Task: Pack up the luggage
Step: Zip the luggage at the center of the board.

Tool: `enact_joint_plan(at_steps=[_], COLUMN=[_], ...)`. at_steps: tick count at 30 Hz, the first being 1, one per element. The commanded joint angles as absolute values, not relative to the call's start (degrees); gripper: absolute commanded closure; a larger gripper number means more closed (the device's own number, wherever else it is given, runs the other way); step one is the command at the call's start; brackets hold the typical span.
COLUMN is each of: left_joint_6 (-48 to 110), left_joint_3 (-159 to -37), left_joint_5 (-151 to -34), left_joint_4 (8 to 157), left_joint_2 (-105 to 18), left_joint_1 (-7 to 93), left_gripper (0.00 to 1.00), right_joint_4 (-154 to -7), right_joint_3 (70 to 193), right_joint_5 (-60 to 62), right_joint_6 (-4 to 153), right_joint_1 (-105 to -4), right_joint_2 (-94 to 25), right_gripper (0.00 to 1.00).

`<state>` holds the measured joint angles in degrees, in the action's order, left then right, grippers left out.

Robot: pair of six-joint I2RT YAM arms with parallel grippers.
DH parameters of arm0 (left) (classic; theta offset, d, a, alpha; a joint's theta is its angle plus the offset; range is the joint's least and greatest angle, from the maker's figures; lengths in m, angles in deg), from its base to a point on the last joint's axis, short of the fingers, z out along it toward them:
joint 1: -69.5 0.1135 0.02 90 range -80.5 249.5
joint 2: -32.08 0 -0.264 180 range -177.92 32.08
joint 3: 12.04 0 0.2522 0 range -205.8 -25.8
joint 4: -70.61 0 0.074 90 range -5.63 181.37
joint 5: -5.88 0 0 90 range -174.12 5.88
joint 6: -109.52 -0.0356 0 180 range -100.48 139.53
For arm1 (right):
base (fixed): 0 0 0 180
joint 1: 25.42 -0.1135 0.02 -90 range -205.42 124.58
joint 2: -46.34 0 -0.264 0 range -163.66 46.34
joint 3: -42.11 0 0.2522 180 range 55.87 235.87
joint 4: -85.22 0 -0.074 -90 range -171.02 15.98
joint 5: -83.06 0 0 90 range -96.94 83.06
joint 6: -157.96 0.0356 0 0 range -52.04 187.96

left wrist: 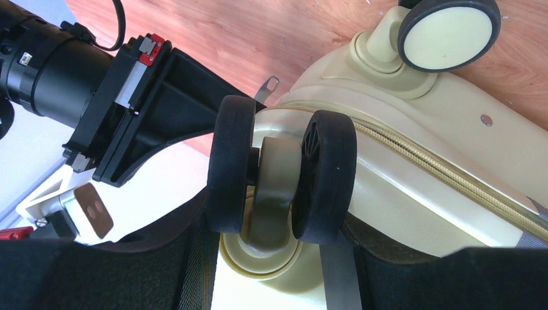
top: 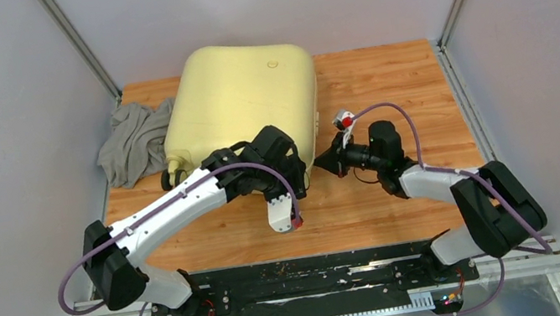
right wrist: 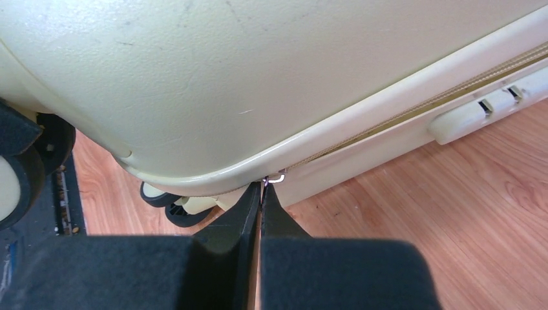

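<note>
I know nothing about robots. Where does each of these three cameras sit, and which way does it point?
Top external: above and behind the robot, looking down on the table, luggage and grey cloth; left arm and right arm both show.
Left wrist: on the left arm, facing the luggage's twin wheel; the left fingers edge the bottom.
Right wrist: on the right arm, facing the luggage's corner seam; the right fingers meet at the zipper pull.
Shared: the left wrist view catches the right fingers at that pull.

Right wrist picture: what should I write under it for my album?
Right gripper pinches the zipper pull at a corner of the yellow luggage.
</note>
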<state>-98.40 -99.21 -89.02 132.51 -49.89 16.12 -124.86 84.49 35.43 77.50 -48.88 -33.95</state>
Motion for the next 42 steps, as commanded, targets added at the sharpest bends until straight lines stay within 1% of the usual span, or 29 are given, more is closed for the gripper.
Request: enact_joint_plan(at_steps=[1, 7, 10, 12, 15, 19, 22, 26, 27, 28, 29, 31, 32, 33, 34, 36, 38, 42], left_joint_6=[-98.56, -98.69, -97.56, -96.62, -94.74, -88.65, -82.84, -78.58, -77.84, -77.04, -76.46, -75.1, -74.31, -74.01, -74.15, -75.83, -76.59, -77.98], left_joint_3=[-103.95, -105.06, -106.13, -107.55, -110.0, -115.4, -122.09, -128.2, -128.24, -127.55, -126.4, -122.48, -121.01, -119.35, -117.44, -113.68, -112.27, -112.66], left_joint_5=[-84.23, -82.67, -82.88, -83.13, -82.77, -82.61, -81.66, -80.24, -80.11, -79.89, -79.69, -79.08, -79.11, -79.67, -80.59, -81.09, -80.34, -79.76], left_joint_4=[118.4, 117.19, 114.65, 113.93, 111.88, 110.75, 111.57, 113.95, 114.82, 115.61, 116.71, 119.03, 120.93, 122.39, 122.95, 122.89, 122.95, 122.89], left_joint_2=[-51.68, -53.08, -55.07, -56.81, -59.4, -63.03, -66.66, -69.94, -69.62, -68.93, -67.76, -64.6, -62.36, -60.49, -58.59, -55.55, -54.01, -52.77], left_joint_1=[17.12, 17.12, 17.12, 17.12, 17.12, 16.8, 16.51, 16.37, 16.33, 16.38, 16.36, 16.42, 16.55, 16.7, 16.9, 17.19, 17.23, 17.21], left_gripper=[1.0, 1.0, 1.0, 1.0, 1.0, 1.0, 1.0, 1.0, 1.0, 0.99, 0.95, 0.88, 0.88, 0.88, 0.9, 0.94, 0.96, 0.97], right_joint_4=[-120.12, -119.79, -124.63, -127.19, -127.03, -130.89, -134.47, -128.48, -127.39, -126.44, -126.34, -125.8, -124.89, -123.62, -122.35, -120.09, -120.3, -128.54], right_joint_3=[82.01, 79.77, 79.15, 78.83, 78.99, 78.79, 76.42, 75.26, 74.72, 73.63, 72.26, 69.94, 69.59, 70.26, 71.75, 75.84, 78.68, 79.77], right_joint_5=[46.61, 44.99, 44.3, 44.25, 43.05, 42.62, 40.97, 35.13, 32.8, 29.28, 27.88, 25.32, 24.67, 24.74, 26.55, 32.09, 36.9, 41.59], right_joint_6=[76.13, 76.72, 80.34, 82.35, 83.17, 86.27, 87.98, 85.47, 85.76, 86.82, 88.25, 90.47, 90.9, 90.71, 89.78, 87.61, 87.08, 88.57], right_joint_1=[-56.49, -61.57, -64.68, -65.23, -65.25, -65.29, -65.27, -63.9, -62.24, -59.94, -56.56, -49.75, -46.42, -43.87, -41.53, -38.37, -35.8, -34.14], right_joint_2=[-29.07, -25.38, -25.23, -24.47, -22.6, -23.25, -21.9, -18.4, -17.43, -15.92, -13.9, -8.7, -6.58, -5.3, -5.58, -9.36, -14.28, -22.52], right_gripper=[1.0, 1.0, 1.0, 1.0, 1.0, 1.0, 1.0, 1.0, 0.94, 0.84, 0.73, 0.57, 0.46, 0.37, 0.33, 0.31, 0.29, 0.27])
